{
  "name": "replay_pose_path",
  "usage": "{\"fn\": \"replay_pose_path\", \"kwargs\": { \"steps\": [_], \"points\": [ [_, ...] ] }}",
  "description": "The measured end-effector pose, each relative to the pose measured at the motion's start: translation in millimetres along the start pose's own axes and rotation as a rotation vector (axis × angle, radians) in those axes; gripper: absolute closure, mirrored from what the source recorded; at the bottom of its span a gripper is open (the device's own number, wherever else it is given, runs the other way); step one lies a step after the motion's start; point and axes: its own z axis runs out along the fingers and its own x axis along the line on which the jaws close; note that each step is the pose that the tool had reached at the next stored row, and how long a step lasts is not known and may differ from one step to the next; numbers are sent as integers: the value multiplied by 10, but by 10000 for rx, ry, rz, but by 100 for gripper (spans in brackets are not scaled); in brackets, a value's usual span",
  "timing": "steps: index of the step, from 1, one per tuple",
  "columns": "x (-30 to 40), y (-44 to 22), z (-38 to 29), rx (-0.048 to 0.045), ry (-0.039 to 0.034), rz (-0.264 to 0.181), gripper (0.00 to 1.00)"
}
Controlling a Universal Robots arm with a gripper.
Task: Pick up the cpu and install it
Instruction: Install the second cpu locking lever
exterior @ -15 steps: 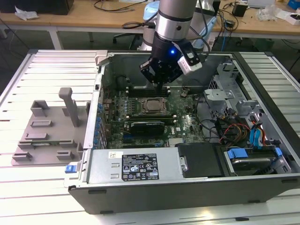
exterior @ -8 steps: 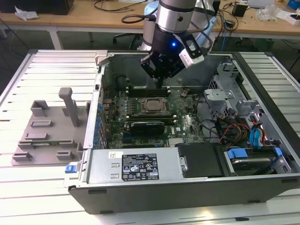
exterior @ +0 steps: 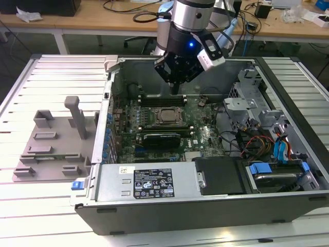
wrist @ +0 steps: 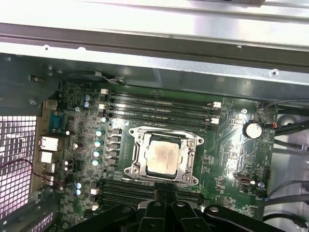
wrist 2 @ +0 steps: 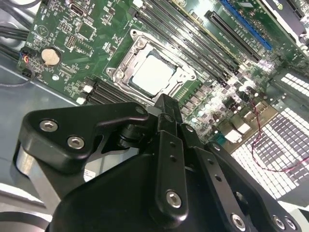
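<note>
Computer case (exterior: 154, 206): lies open on its side on the slatted counter (exterior: 41, 206), its labelled power supply (exterior: 149, 182) along the nearest edge in the exterior view.
Grey tray (exterior: 51, 144): on the counter just beside the case, at the exterior view's left, with upright blocks on it.
Motherboard (exterior: 205, 136): green, flat on the floor of the case, with memory slots (wrist: 159, 101) on both sides of the socket.
Cpu (wrist: 161, 155): seated in the metal socket frame (wrist: 136, 166) at the middle of the motherboard, silvery top up; seen also in the second wrist view (wrist 2: 154, 75).
Hand (exterior: 176, 88): hangs inside the case above the motherboard, near the socket, apart from the cpu. In the second wrist view its black fingers (wrist 2: 166, 113) look pressed together, with nothing between them.
Arm (exterior: 190, 20): comes down from the far side of the case, a blue light on its wrist.
Far counter (exterior: 103, 20): wooden, beyond the case, strewn with cables.
</note>
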Motion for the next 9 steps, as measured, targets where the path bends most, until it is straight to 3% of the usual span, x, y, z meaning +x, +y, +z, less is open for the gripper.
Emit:
{"fn": "replay_pose_path", "kwargs": {
  "steps": [9],
  "points": [
    [3,0,-31,0,0,0,89]
  ]
}}
